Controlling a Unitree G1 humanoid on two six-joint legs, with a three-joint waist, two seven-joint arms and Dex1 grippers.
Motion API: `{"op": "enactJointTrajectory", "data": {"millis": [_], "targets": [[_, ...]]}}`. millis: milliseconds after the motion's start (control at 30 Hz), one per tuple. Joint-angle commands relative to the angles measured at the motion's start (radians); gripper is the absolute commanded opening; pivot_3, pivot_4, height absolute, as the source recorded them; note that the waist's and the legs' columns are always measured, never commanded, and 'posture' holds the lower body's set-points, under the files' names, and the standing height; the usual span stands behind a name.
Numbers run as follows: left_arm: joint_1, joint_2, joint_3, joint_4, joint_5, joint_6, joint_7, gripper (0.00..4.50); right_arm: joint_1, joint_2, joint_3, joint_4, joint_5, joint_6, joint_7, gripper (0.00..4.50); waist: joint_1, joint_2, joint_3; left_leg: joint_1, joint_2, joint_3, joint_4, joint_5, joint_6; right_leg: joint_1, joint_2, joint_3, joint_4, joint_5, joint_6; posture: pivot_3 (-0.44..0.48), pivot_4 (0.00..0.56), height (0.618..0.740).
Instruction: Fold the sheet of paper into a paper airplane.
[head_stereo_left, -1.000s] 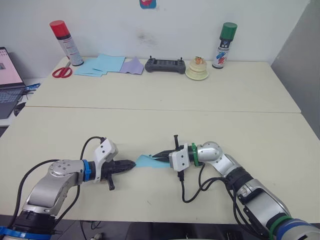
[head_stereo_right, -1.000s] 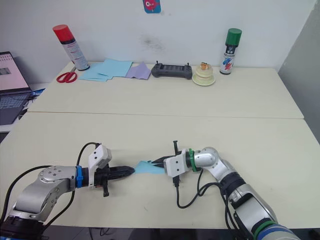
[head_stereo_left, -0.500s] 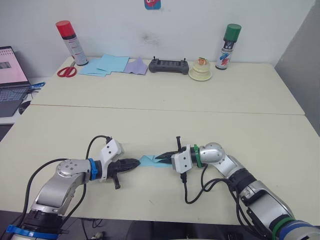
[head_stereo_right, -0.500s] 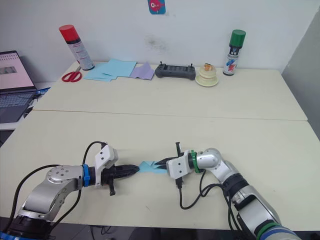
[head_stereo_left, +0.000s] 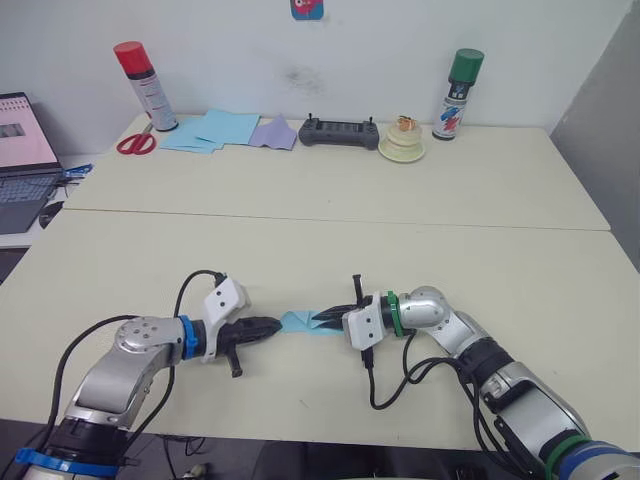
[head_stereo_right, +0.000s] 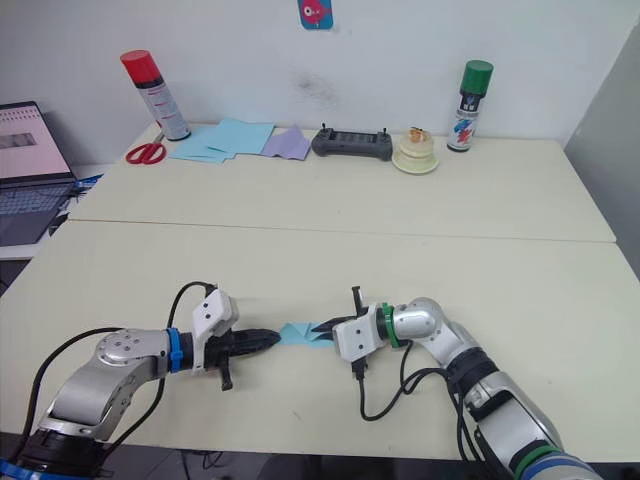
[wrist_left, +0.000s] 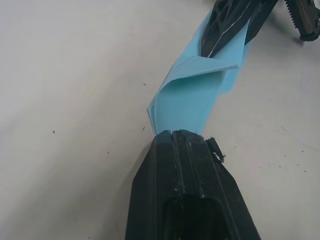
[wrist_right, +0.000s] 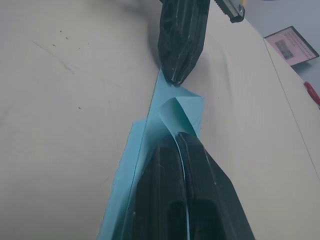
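The sheet of paper (head_stereo_left: 298, 322) is a small, narrow, light blue folded piece lying on the near table, stretched between my two grippers. My left gripper (head_stereo_left: 274, 325) is shut on its left tip; the left wrist view shows the paper (wrist_left: 200, 95) running out from the closed fingertips (wrist_left: 172, 145). Facing it, my right gripper (head_stereo_left: 320, 318) is shut on the other end. In the right wrist view a paper edge passes between its fingers (wrist_right: 165, 170), and a loose flap (wrist_right: 192, 107) curls up between the two tips.
Along the far table's back edge stand a red-capped spray can (head_stereo_left: 140, 72), scissors (head_stereo_left: 136, 144), a pile of blue sheets (head_stereo_left: 208, 130), a lavender sheet (head_stereo_left: 270, 132), a black controller (head_stereo_left: 340, 132), a cream roll (head_stereo_left: 403, 143) and a green-capped can (head_stereo_left: 455, 80). A laptop (head_stereo_left: 20, 150) sits far left.
The whole picture has shifted a little with the camera. Both grippers keep their hold, and the strip of paper between the tips looks slightly shorter and more buckled.
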Motion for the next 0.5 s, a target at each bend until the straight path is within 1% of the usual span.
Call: {"op": "enactJointTrajectory", "data": {"millis": [33, 100, 233, 333, 400, 500], "targets": [[-0.001, -0.006, -0.039, -0.01, 0.016, 0.018, -0.003, 0.0, 0.02, -0.01, 0.038, 0.035, -0.03, 0.011, 0.01, 0.03, 0.0, 0.0, 0.0, 0.0, 0.0, 0.0, 0.0, 0.0, 0.0, 0.0, 0.0, 0.0, 0.0, 0.0, 0.0, 0.0, 0.15, 0.74], [-0.025, -0.007, -0.028, -0.025, -0.004, 0.032, -0.013, 0.0, 0.021, -0.01, 0.037, 0.033, -0.026, 0.011, 0.011, 0.03, 0.001, 0.0, 0.0, 0.001, 0.0, 0.0, 0.0, 0.0, 0.0, 0.001, 0.0, 0.0, 0.0, 0.0, 0.0, 0.0, 0.15, 0.74], [-0.112, -0.019, 0.011, -0.065, -0.097, 0.114, -0.037, 0.0, 0.024, -0.009, 0.038, 0.032, -0.023, 0.011, 0.013, 0.03, 0.001, -0.002, 0.001, 0.001, 0.0, 0.0, 0.001, 0.0, 0.0, 0.001, 0.0, -0.001, 0.0, 0.0, 0.0, 0.0, 0.15, 0.74], [-0.175, -0.036, 0.015, -0.08, -0.136, 0.156, -0.037, 0.0, 0.026, -0.01, 0.039, 0.03, -0.02, 0.013, 0.015, 0.03, 0.001, -0.002, 0.001, -0.001, 0.0, 0.0, 0.001, 0.0, 0.0, 0.0, 0.001, -0.001, 0.0, 0.0, 0.0, 0.0, 0.15, 0.74], [-0.207, -0.052, -0.001, -0.083, -0.131, 0.159, -0.021, 0.0, 0.027, -0.011, 0.038, 0.027, -0.017, 0.015, 0.015, 0.03, -0.002, -0.002, 0.001, -0.001, 0.0, 0.0, 0.0, 0.0, 0.0, 0.0, 0.002, -0.001, 0.0, 0.0, 0.0, 0.0, 0.15, 0.74], [-0.229, -0.079, -0.051, -0.076, -0.091, 0.136, -0.004, 0.0, 0.029, -0.009, 0.037, 0.022, -0.013, 0.023, 0.013, 0.03, -0.004, -0.002, 0.001, -0.001, -0.001, 0.0, 0.0, 0.0, 0.0, 0.0, 0.002, 0.0, 0.0, 0.0, 0.0, 0.0, 0.15, 0.74]]}}
